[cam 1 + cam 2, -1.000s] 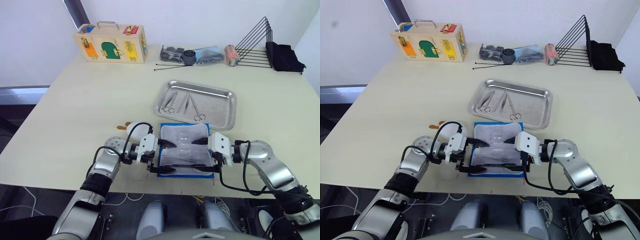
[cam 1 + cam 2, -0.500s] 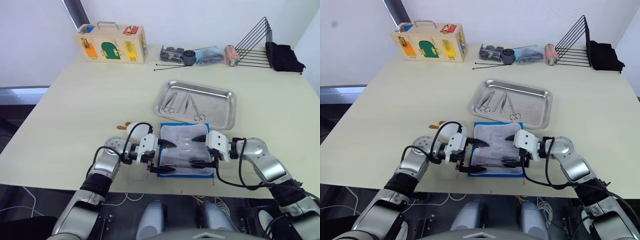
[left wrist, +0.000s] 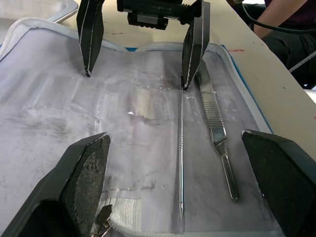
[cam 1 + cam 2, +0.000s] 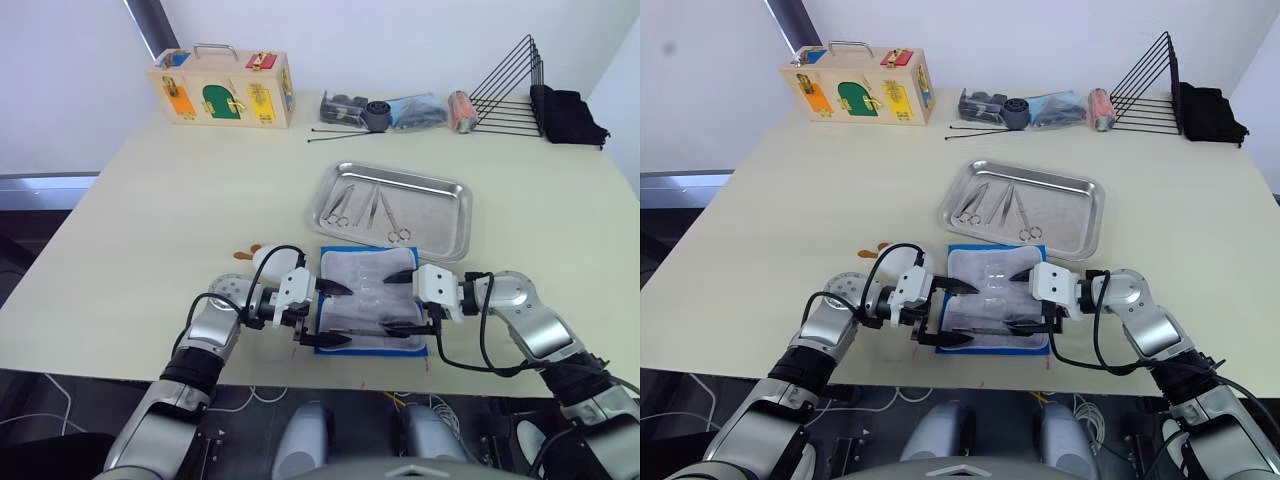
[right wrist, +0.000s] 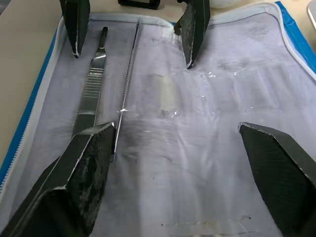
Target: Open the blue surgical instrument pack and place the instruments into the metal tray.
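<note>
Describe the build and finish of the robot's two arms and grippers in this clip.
Both arms are silver-grey metal with black joints and looping black cables. Each wrist carries a white block. The left gripper and right gripper each have two black, tapered, pointed fingers with textured pads.

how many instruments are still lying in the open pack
2: a thin probe and a flat-handled tool beside it, side by side on the pale lining of the blue pack, along its near edge.
</note>
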